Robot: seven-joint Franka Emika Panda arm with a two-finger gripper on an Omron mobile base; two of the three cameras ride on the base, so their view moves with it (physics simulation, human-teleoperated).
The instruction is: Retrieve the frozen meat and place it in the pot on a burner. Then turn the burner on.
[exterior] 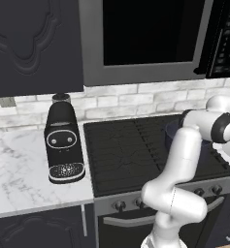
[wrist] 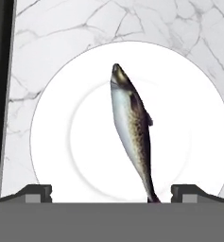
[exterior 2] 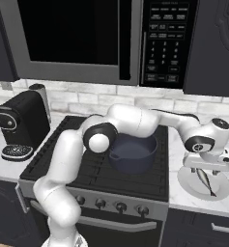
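Two-finger gripper [wrist: 111, 191] wide, empty, above speckled silver fish [wrist: 131, 130] at frame centre on round white plate [wrist: 56, 142]; dark blue-grey pot [exterior 2: 133, 153] empty, burner unlit.

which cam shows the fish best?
Hand view: the fish lies whole on the white plate, seen from straight above. Right base view shows it small, partly under the open hand. Left base view gives nothing usable.

You see a fish [wrist: 131, 130] with smooth, shiny, speckled skin on a plain white, smooth plate [wrist: 52, 142]. The tabletop [wrist: 61, 28] looks like white marble with grey veins. The pot [exterior 2: 133, 153] is dull dark blue-grey metal. The burner [exterior: 121, 150] grates look like rough black iron, and the coffee machine [exterior: 63, 143] is shiny black plastic.
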